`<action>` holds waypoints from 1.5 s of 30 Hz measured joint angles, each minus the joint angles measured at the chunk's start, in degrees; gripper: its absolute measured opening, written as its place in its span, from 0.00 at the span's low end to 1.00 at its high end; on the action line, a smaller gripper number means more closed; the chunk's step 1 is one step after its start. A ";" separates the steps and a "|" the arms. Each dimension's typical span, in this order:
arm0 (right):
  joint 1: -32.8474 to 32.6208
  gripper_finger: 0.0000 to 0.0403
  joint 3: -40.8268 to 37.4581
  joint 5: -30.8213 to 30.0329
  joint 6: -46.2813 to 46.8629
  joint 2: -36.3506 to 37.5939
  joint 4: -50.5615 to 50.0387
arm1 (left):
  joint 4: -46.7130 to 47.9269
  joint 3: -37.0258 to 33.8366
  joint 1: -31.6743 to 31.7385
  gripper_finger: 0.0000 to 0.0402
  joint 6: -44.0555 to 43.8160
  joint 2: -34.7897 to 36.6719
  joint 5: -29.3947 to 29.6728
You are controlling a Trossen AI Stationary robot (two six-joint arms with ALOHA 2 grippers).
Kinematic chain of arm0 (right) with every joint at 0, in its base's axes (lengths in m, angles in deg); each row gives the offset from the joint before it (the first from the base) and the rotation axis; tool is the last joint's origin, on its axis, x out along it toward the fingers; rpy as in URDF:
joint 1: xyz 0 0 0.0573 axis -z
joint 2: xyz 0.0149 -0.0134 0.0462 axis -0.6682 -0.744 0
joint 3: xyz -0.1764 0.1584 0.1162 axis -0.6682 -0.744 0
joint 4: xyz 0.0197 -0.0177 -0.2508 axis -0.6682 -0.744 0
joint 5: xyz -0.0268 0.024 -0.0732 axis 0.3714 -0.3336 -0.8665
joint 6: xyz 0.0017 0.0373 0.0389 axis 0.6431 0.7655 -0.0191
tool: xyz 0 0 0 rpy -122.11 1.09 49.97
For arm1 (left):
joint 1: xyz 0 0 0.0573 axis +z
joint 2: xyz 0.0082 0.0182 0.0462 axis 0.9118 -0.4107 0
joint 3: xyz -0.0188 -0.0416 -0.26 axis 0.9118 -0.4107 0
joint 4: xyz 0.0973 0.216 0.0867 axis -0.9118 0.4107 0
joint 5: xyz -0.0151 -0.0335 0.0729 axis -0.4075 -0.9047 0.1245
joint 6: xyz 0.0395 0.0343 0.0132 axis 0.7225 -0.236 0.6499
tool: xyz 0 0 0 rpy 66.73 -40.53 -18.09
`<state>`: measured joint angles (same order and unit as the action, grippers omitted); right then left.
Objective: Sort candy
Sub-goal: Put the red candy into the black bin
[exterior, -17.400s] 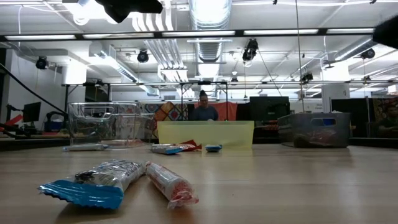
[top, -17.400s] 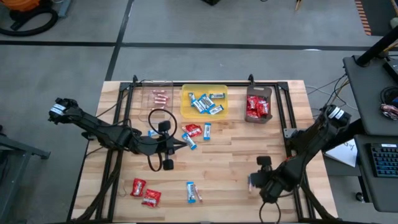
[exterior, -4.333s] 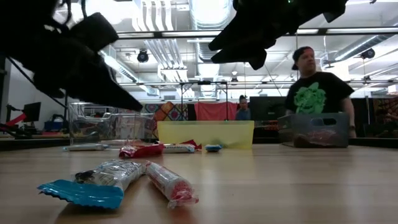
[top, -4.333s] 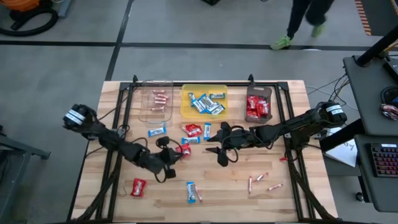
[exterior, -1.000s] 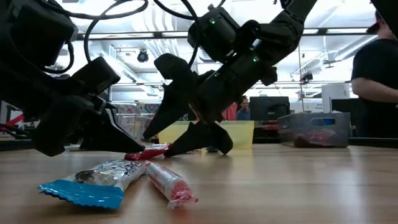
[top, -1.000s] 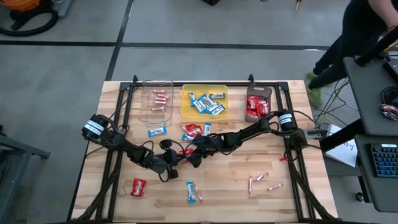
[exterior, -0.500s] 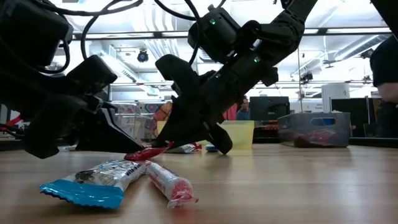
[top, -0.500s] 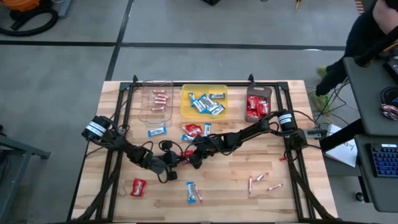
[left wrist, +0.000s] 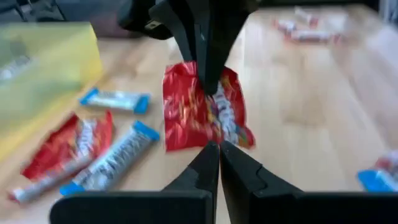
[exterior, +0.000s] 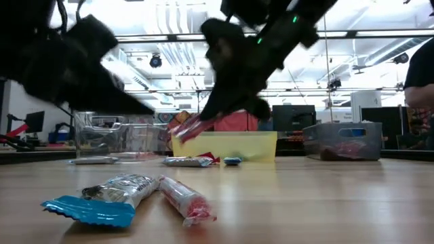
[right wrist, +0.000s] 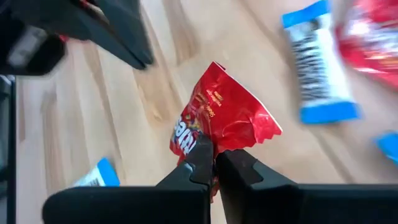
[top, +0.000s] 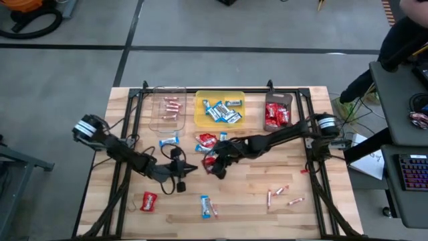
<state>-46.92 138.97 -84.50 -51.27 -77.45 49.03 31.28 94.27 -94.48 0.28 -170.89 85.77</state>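
My right gripper [right wrist: 214,163] is shut on a red candy packet [right wrist: 219,118] and holds it above the middle of the table [top: 254,201]. In the high view it [top: 215,166] sits just right of my left gripper [top: 193,168]. My left gripper [left wrist: 219,154] is shut and empty, with its tips pointing at the raised packet [left wrist: 202,115]. Loose candy lies flat on the wood: blue-and-white bars [top: 168,141], red packets [top: 206,139] and pinkish sticks [top: 277,193]. My right gripper pinches the red packet by one edge [right wrist: 207,144] between its two fingertips. The fingers [left wrist: 208,68] come slanting down from above. The packet hangs below them, crumpled and tilted, clear of the table [exterior: 186,126].
Three trays stand along the far edge: a clear tray [top: 168,117] with pinkish sticks, a yellow tray [top: 200,110] with blue bars and a dark tray [top: 269,110] with red packets. A red packet [top: 148,201] and a blue bar [top: 207,206] lie near the front. A person stands at the far right.
My right gripper has shut on the red packet on the table and risen with it, rolling a little; the packet is now lifted clear. My left gripper, still shut, has also risen off the table.
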 joint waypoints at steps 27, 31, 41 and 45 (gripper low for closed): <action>47.74 0.02 -12.34 -7.75 -12.86 38.42 -40.77 | 3.02 -0.49 -0.04 0.00 7.87 20.04 0.33; 54.26 0.02 -15.92 -6.75 -14.17 38.58 -40.62 | 3.02 -0.49 -0.04 0.00 7.54 19.81 0.35; 58.59 0.02 -21.44 -1.38 -16.33 35.51 -29.69 | 2.98 -0.49 -0.04 0.00 7.51 19.81 0.39; 58.56 0.02 -21.46 -1.95 -16.80 32.92 -28.71 | 2.98 -0.49 -0.04 0.00 7.50 19.81 0.39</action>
<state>11.64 117.51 -86.45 -68.08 -44.52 20.32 34.26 93.78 -94.53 7.78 -151.08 86.16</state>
